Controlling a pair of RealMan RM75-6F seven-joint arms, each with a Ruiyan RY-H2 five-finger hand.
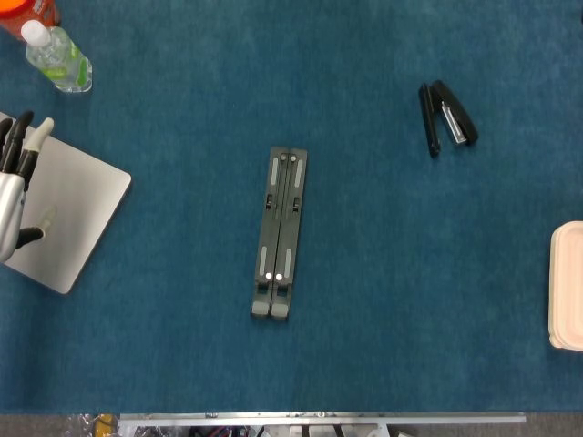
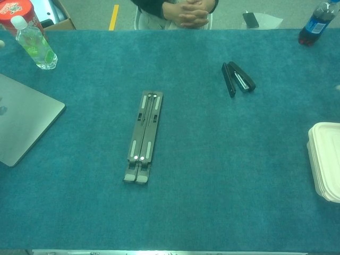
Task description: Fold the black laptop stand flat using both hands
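Blue tabletop [image 1: 383, 300] carries the laptop stand [image 1: 281, 233] folded flat, task apparently done; left hand [image 1: 13, 196] at the edge, fingers apart, empty; right hand unseen.

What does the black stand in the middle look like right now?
The stand is a long, thin, dark bar made of two strips pressed side by side, folded flat. It looks like metal or hard plastic, with pale pads, two small bright dots and grey feet at its near end. It lies on the blue cloth, mid-table, slightly slanted. Nothing touches it.
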